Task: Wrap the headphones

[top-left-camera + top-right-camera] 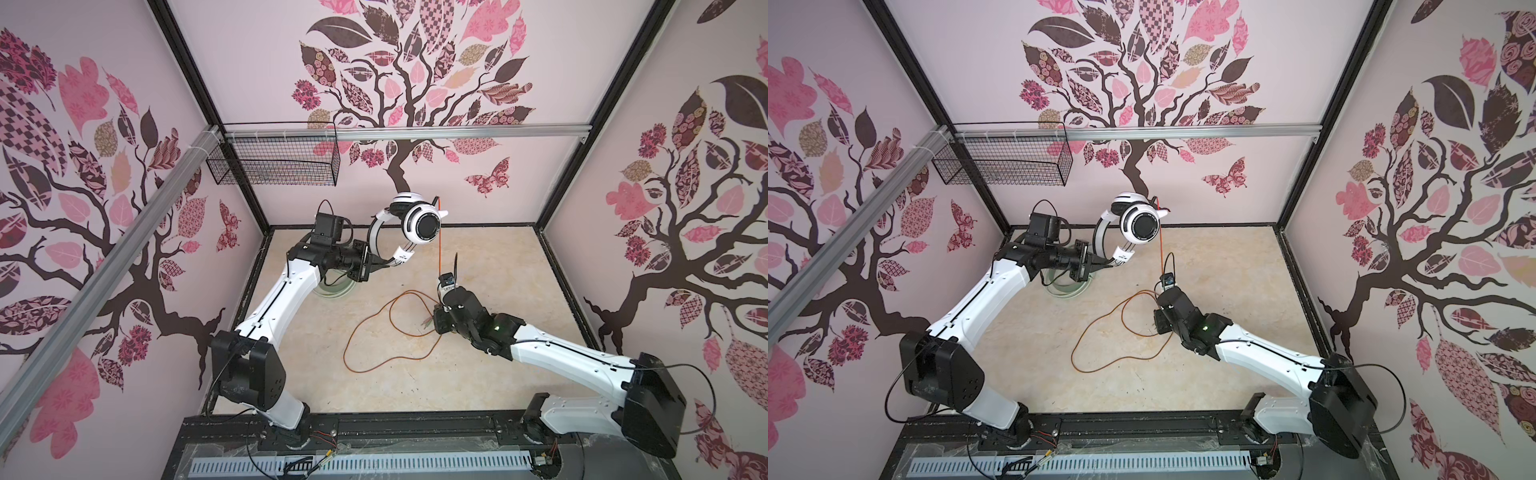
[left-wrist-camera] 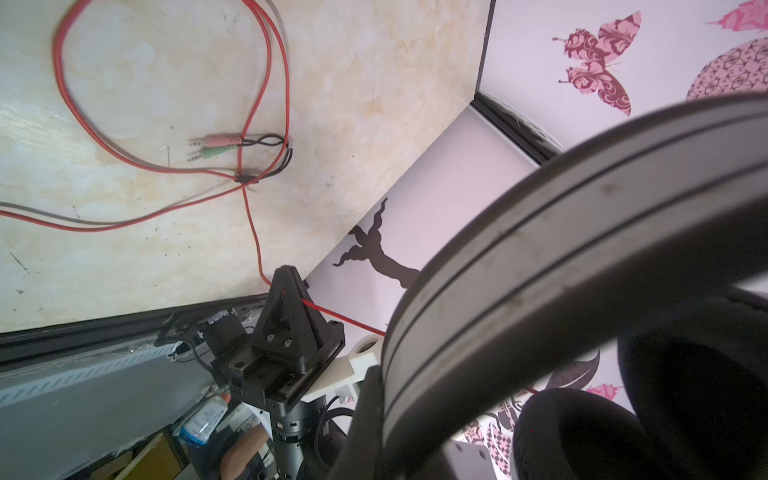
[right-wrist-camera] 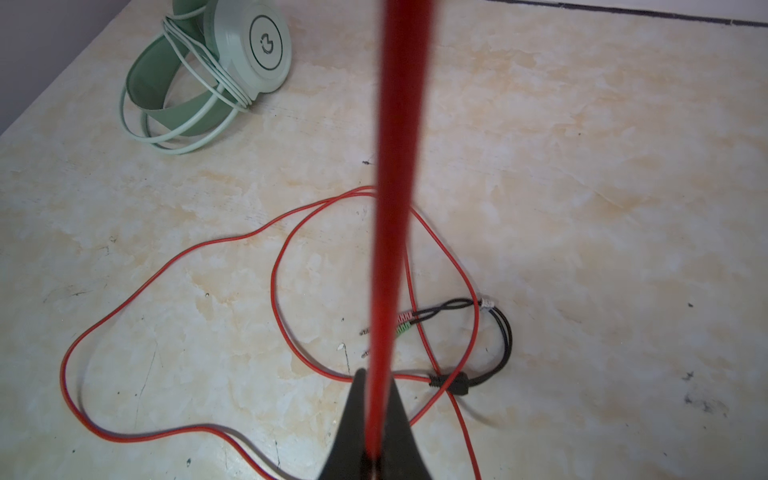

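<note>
The white pair hangs well above the table, one black-centred cup turned up toward both top views. My left gripper holds it by the striped headband, jaws closed tight on the band. In the left wrist view that band sweeps across the frame, with the black ear pads behind it.

The orange-red cord runs straight and taut from the cup down to my right gripper, which is raised above the table with its jaws pinched shut on the cord. In the right wrist view the cord is a blurred red bar rising from between the fingers.

The rest of the cord lies on the table in loose, crossing loops. It ends in a black splitter and two plugs — one pink, one green.

The mint pair also lies on the table — under my left arm in both top views. Its pale cord is wound round the band, with a few turns spilling onto the table.
</note>
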Motion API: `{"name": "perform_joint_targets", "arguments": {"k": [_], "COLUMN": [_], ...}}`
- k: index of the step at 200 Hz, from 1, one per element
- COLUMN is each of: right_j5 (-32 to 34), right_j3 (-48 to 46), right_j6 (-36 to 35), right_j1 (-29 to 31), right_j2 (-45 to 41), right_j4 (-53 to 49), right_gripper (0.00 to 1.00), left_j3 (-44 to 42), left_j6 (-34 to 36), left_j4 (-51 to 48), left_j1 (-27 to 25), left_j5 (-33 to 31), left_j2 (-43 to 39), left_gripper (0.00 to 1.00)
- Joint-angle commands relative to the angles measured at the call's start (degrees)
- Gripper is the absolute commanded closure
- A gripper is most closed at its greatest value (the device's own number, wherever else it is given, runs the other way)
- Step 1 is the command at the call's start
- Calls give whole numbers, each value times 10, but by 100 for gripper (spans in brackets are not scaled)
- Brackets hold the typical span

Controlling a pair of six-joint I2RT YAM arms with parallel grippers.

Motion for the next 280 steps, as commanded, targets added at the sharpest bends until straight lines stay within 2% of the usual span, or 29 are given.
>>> {"name": "perform_joint_targets", "arguments": {"k": [1, 61, 93, 121, 156, 177, 202, 229, 280], "right_j5": [-9, -41, -52, -95, -135, -158, -157, -129, -60], "right_j3": [28, 88, 112, 114, 133, 182, 262, 344, 407], "right_j6": [-24, -51, -67, -69, -85, -99, -126, -149, -181], "right_j1": [3, 28, 62, 65, 65, 65, 65, 65, 65], "right_j2": [38, 87, 87, 68, 41, 43, 59, 80, 99], "right_j4": [8, 11, -1, -13, -60, -121, -213, -300, -367], "right_gripper": [100, 100, 100, 100, 100, 100, 100, 100, 100], "left_j3": [-4, -11, 10, 76, 149, 177, 201, 210, 203], "left_j6": [-38, -29, 25, 124, 231, 267, 301, 323, 357], "left_j4": [94, 88, 31, -80, -212, -263, -308, -338, -342], "left_j1": [-1, -4, -4, -4, -10, -22, -39, -45, -47], "left_j5": [43, 45, 7, -52, -215, -320, -399, -436, -423], "left_j2": [-6, 6, 22, 46, 56, 56, 63, 72, 69], "left_gripper": [100, 100, 100, 100, 100, 100, 100, 100, 100]}}
